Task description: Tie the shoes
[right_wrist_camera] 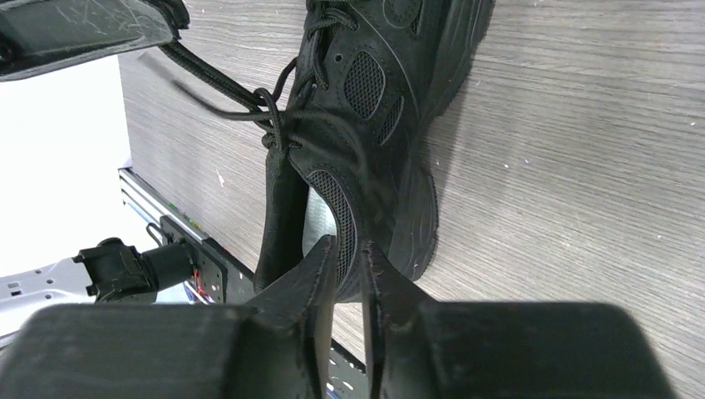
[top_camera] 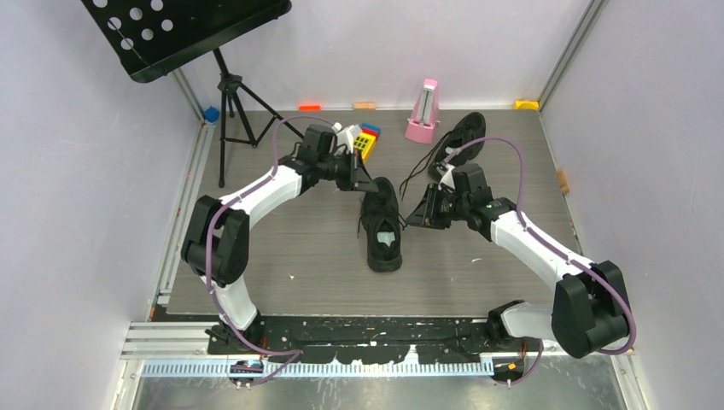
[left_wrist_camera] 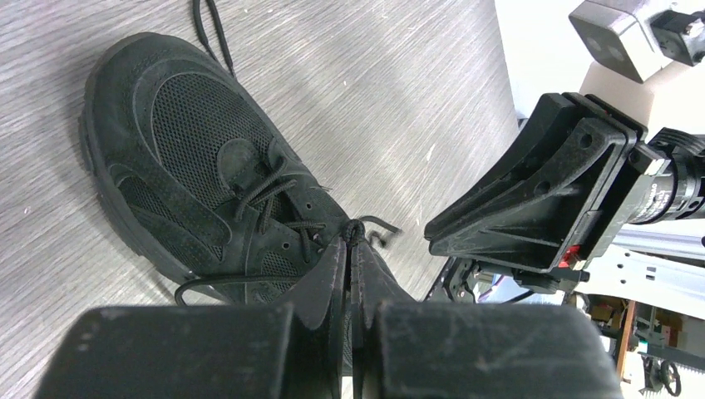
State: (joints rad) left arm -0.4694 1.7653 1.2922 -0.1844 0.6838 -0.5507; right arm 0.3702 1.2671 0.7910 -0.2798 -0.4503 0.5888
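Observation:
One black shoe [top_camera: 382, 231] lies mid-table, toe toward the back; the other shoe [top_camera: 461, 137] lies at the back right with its laces trailing loose. My left gripper [top_camera: 369, 186] is over the near shoe's tongue and is shut on a bend of its thin black lace [left_wrist_camera: 357, 226], which pokes out past the fingertips [left_wrist_camera: 343, 249]. The lace [right_wrist_camera: 216, 83] runs taut from the eyelets up to that grip. My right gripper [right_wrist_camera: 349, 245] hangs at the shoe's [right_wrist_camera: 382, 100] heel collar, jaws a narrow gap apart, nothing between them.
A pink metronome [top_camera: 423, 111] and a coloured toy block [top_camera: 367, 141] stand at the back. A black music stand [top_camera: 183, 30] on a tripod fills the back left. Small blocks [top_camera: 309, 107] line the back wall. Grey walls close in both sides.

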